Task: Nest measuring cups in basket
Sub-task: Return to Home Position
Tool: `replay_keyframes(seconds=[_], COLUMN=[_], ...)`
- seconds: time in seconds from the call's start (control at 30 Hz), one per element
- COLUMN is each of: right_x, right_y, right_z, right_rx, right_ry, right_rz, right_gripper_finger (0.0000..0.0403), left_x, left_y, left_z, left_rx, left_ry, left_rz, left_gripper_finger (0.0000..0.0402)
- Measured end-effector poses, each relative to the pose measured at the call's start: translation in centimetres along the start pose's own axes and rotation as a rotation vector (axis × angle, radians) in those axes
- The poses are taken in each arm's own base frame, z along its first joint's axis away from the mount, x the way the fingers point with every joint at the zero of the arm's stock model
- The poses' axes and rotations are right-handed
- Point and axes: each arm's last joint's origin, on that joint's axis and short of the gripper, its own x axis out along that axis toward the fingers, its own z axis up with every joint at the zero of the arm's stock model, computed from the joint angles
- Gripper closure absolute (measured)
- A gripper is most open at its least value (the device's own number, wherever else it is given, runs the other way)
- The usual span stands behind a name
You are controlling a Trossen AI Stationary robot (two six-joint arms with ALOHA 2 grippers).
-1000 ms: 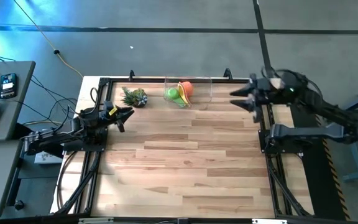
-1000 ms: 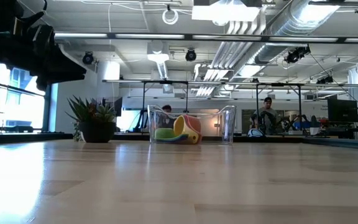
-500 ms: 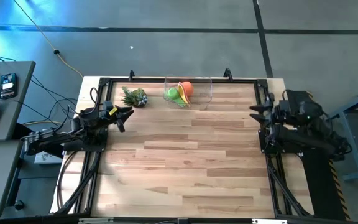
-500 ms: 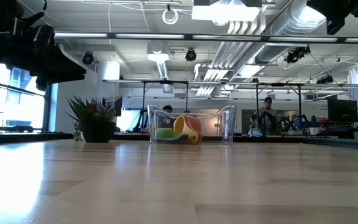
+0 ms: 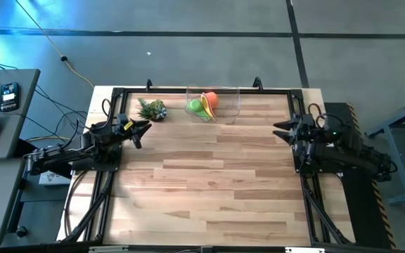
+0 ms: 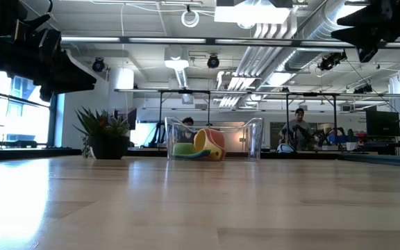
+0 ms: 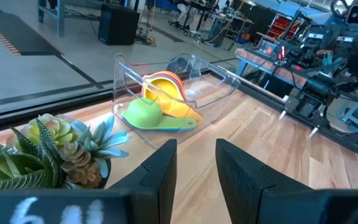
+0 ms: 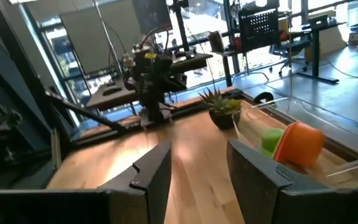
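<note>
The measuring cups (image 5: 202, 105) lie as a tilted stack inside the clear basket (image 5: 229, 105) at the table's far edge. Green (image 7: 143, 112), yellow and orange (image 8: 298, 146) ones show. My left gripper (image 5: 140, 130) hovers at the table's left side, open and with nothing between its fingers; in its wrist view (image 7: 196, 168) it looks toward the basket (image 7: 222, 84). My right gripper (image 5: 278, 131) hovers at the right side, open and with nothing in it (image 8: 201, 168), well short of the basket (image 8: 337, 121). Both arms hang high in the low view.
A small spiky plant (image 5: 152, 109) in a dark pot stands left of the basket, near the far edge. A dark metal frame (image 5: 111, 176) runs along the table's edges. The wooden tabletop (image 5: 209, 183) lies bare between the two arms.
My right gripper has drawn back from beside the basket toward the table's right and near side, and it has come down, its arm folding in over its base. Its fingers stay open. The cups, the basket and my left arm have kept still.
</note>
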Motion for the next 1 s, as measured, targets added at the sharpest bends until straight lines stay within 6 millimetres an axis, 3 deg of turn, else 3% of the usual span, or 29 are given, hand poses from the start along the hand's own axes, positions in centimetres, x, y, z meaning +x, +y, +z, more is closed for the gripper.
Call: replay_keyframes(seconds=[0.1, 0.43, 1.0], right_x=[0.9, 3.5, 3.6], right_y=[-0.4, -2.3, -2.8], right_z=[-1.0, -7.7, -8.2], right_rx=[0.051, 0.222, 0.124], right_ry=[-0.056, -0.045, -0.023], right_rz=[0.016, 0.016, -0.115], right_gripper_finger=[0.0258, 0.0258, 0.0258], left_x=[0.0, 0.0, 0.0], left_y=[0.0, 0.0, 0.0], left_z=[0.0, 0.0, 0.0], left_rx=[0.0, 0.0, 0.001], left_ry=[0.0, 0.0, 0.0], left_rz=[0.0, 0.0, -0.001], left_gripper_finger=[0.0298, 0.0298, 0.0298])
